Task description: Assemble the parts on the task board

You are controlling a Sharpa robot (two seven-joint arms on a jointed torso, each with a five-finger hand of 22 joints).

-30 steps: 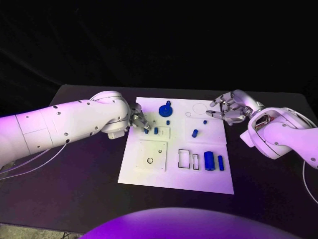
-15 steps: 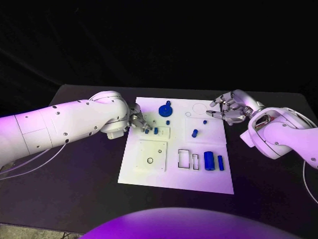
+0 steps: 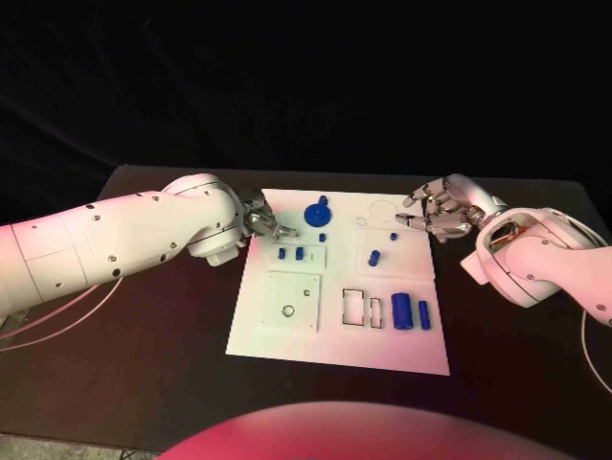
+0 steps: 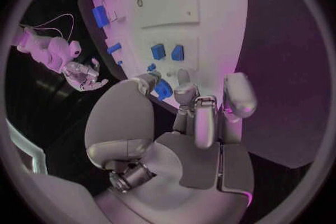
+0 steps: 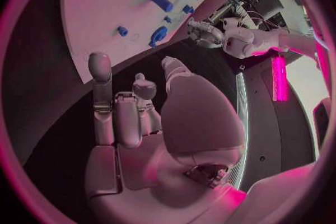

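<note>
Blue, a small plastic part [image 4: 163, 89] sits beside the empty silver left hand [image 3: 267, 225] over the white rectangular task board's [image 3: 292, 335] far left corner; the silver right hand [image 3: 442, 213] hovers empty, fingers apart, beside the far edge.

Bare tabletop [image 3: 154, 326] left, right and in front of the task board [image 3: 336, 340], open for passage; near the board's far corners, blocked by the left robot hand [image 3: 265, 226] and right robot hand [image 3: 437, 213]; blue parts [image 3: 412, 311] standing mid-board

No legible text anywhere
</note>
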